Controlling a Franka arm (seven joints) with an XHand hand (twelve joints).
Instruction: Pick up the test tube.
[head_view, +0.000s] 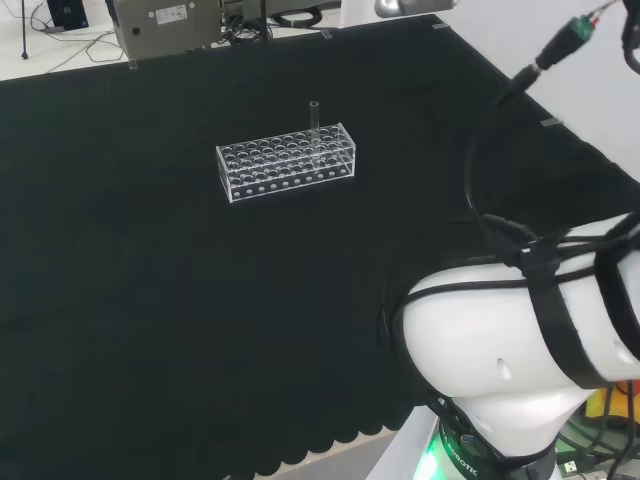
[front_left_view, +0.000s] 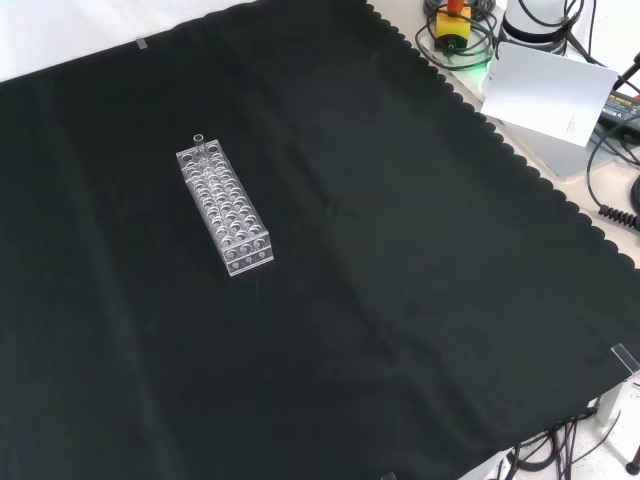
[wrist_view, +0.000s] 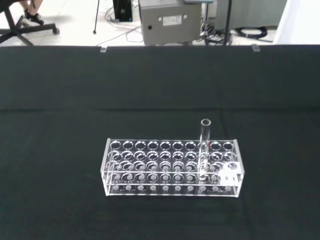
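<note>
Tube upright in clear rack, black cloth.

Even, diffuse room light falls across the black cloth, which swallows shadows almost entirely. The clear rack catches small white glints along its rims and holes. Pale floor beyond the counter's far edge reads bright, nearly washed out.
</note>
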